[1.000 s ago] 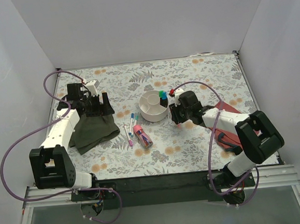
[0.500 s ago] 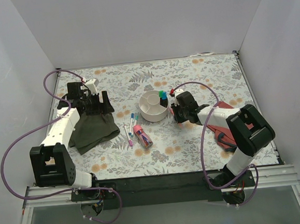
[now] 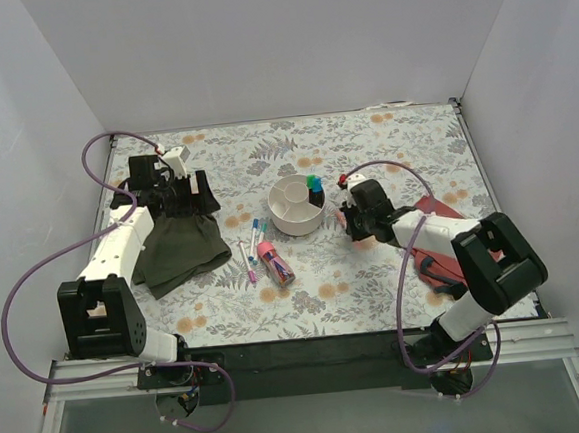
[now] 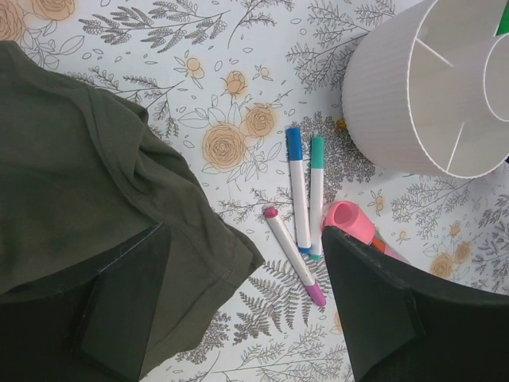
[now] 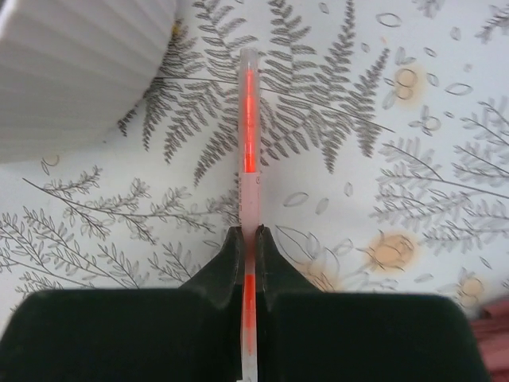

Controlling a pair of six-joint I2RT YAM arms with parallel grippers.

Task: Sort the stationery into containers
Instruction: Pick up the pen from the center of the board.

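Note:
The off-white divided bowl (image 3: 296,204) stands mid-table, with green and blue highlighter ends (image 3: 314,184) sticking up at its right rim. My right gripper (image 5: 248,239) is shut on the orange-pink pen (image 5: 248,119), low over the table just right of the bowl (image 5: 71,64). My left gripper (image 4: 246,302) is open and empty above the edge of the olive cloth (image 4: 79,183). Ahead of it lie a pink-capped pen (image 4: 293,256), a blue-capped pen (image 4: 298,187), a teal-capped pen (image 4: 316,195) and the stubby pink tube (image 4: 350,221).
The olive cloth (image 3: 177,250) lies at the left under my left arm. A red cloth (image 3: 438,255) lies at the right, partly under my right arm. White walls close in the floral table on three sides.
My right gripper has shifted a little to the right, away from the bowl, with the pen in it. My left gripper has barely moved.

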